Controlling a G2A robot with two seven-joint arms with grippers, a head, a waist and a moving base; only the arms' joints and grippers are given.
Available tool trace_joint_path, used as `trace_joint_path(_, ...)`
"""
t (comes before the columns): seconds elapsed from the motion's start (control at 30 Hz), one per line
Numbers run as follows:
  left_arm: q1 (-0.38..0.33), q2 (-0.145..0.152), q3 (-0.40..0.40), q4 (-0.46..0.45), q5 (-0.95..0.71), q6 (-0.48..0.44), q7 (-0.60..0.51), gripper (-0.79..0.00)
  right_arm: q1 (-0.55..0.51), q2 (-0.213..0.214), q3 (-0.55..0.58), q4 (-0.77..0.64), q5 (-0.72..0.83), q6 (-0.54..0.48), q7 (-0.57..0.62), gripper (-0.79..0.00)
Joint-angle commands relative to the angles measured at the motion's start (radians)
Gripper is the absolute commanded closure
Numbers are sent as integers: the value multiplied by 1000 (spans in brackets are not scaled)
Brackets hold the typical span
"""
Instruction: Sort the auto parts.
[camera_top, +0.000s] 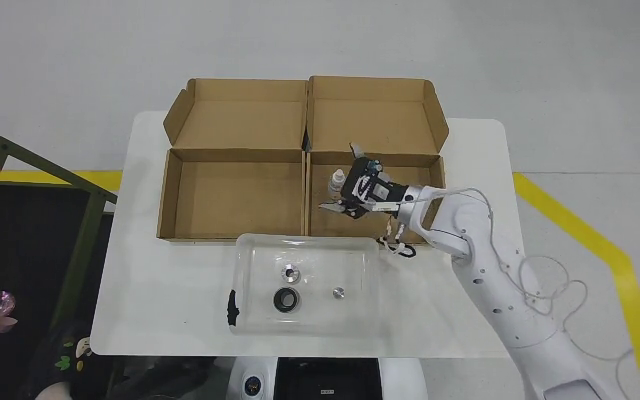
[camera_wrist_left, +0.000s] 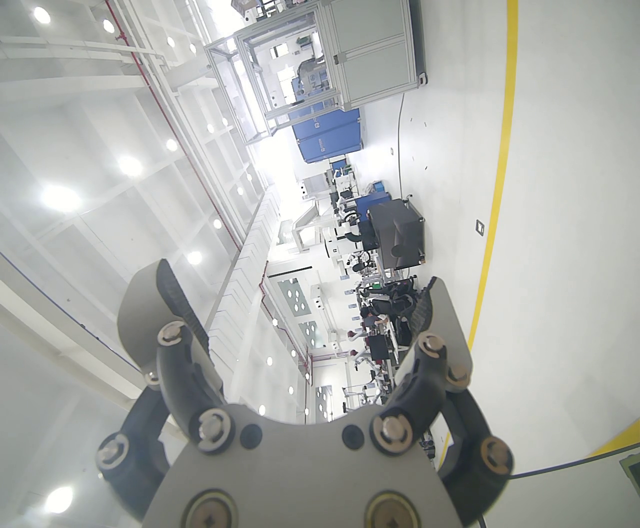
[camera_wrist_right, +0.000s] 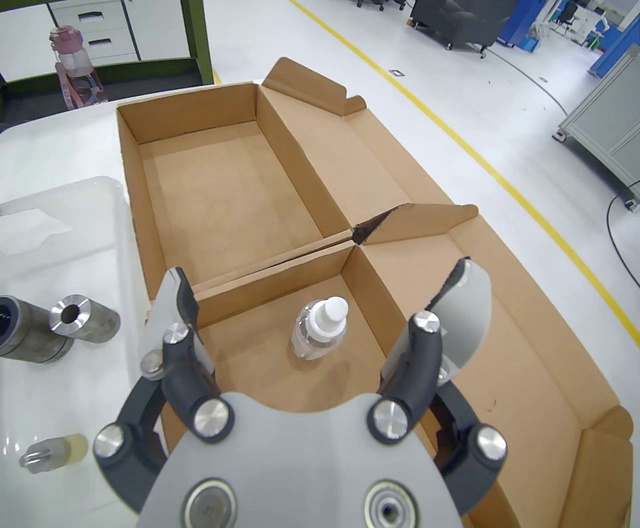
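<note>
- We see the right gripper (camera_wrist_right: 320, 275) over the right cardboard box (camera_top: 415, 165), at the centre of the top view. Its fingers are spread wide and hold nothing.
- A small clear bottle (camera_wrist_right: 318, 330) with a white cap stands upright on that box's floor, near the wall beside the left cardboard box (camera_top: 235, 200). It sits between the fingers, apart from both.
- The clear tray (camera_top: 250, 310) sits on the white bench (camera_top: 160, 290), just below the boxes in the top view. It holds a metal cylinder (camera_wrist_right: 82, 320), a dark ring (camera_top: 287, 299) and a small silver part (camera_top: 338, 293), maybe a bolt.
- The left gripper (camera_wrist_left: 297, 277) points roughly sideways, fingers wide, nothing held.
</note>
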Motion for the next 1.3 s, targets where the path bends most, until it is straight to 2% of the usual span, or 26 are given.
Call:
trace_joint_path(0.0,0,0,0,0,0,0,0,-785,-37,7,16,-55,-11,-11,14,-785)
trace_joint_path(0.27,0,0,0,0,0,0,0,-785,-167,27,35,-217,-69,-33,76,-785)
trace_joint_path(0.7,0,0,0,0,0,0,0,-785,-313,49,13,-372,-131,-99,134,-785)
trace_joint_path(1.27,0,0,0,0,0,0,0,-785,-408,67,-45,-429,-242,-127,270,-785)
